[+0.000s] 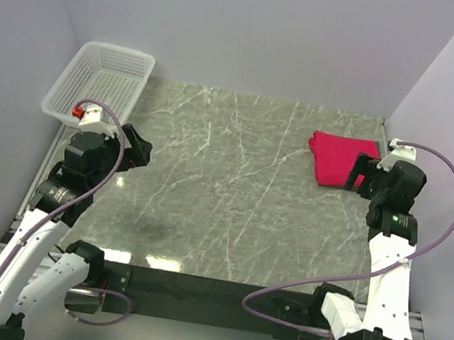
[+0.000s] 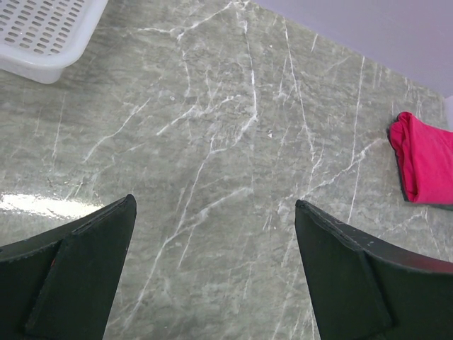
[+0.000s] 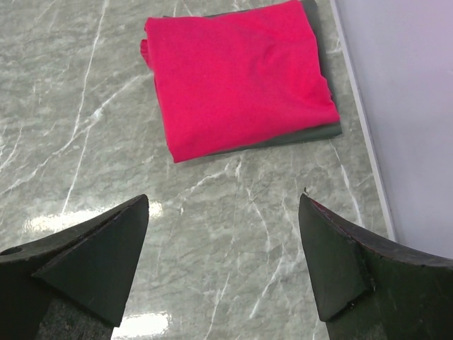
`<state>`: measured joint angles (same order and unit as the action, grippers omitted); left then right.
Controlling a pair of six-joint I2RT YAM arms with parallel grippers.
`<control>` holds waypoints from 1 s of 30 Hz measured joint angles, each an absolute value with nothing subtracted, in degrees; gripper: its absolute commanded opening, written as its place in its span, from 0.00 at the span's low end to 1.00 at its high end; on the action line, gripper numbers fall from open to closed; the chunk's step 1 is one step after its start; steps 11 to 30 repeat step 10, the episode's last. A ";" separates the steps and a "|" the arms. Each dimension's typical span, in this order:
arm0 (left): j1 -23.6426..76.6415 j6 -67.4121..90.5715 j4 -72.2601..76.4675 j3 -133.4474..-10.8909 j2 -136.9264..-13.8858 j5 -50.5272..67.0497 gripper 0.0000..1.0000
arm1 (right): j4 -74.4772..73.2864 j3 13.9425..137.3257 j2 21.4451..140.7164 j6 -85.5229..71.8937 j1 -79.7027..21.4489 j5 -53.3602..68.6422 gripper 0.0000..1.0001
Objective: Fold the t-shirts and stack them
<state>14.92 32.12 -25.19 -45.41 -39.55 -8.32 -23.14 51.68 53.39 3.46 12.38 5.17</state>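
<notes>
Red t-shirt (image 3: 241,74): folded into a compact, roughly rectangular packet, lying flat at the far right of the surface (image 1: 229,206), close to the right wall.
- Colour is a plain crimson leaning pink, with no print showing.
- Fabric is soft and matte. The top face is smooth with a few shallow creases.
- The left edge is a rounded, layered fold. The near edge runs slightly skewed.
- A thin dark grey-green strip shows beneath the packet along its near and right edges. Cannot tell what that layer is.

Surface: glossy grey-green stone pattern with white veins. Light glare shows on the near part.

Right hand (image 3: 223,202): jaws spread wide, nothing between them.
- The fingers are dark, wedge-shaped and matte.
- In the wrist view they frame bare surface just short of the t-shirt's near edge, not touching it.
- From the overhead view the hand sits at the packet's right near corner.

Left hand (image 2: 212,205): also wide open and empty, over bare surface at the left side, well apart from the t-shirt. Its fingers are the same dark wedges.

Basket (image 1: 102,82): white plastic mesh, rectangular with flared walls, at the far left corner. It is just beyond the left hand. What shows of its inside holds nothing.

Purple cables loop from each wrist, and the walls are pale lavender.
</notes>
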 measured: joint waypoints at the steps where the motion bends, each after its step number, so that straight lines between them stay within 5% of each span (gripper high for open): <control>1: 14.92 32.12 -25.19 -45.41 -39.44 -8.43 0.99 | -23.14 51.53 53.39 3.22 12.38 5.17 0.92; 30: 14.92 32.14 -25.15 -45.32 -39.13 -9.19 0.99 | -23.07 50.94 53.47 2.63 12.38 4.43 0.89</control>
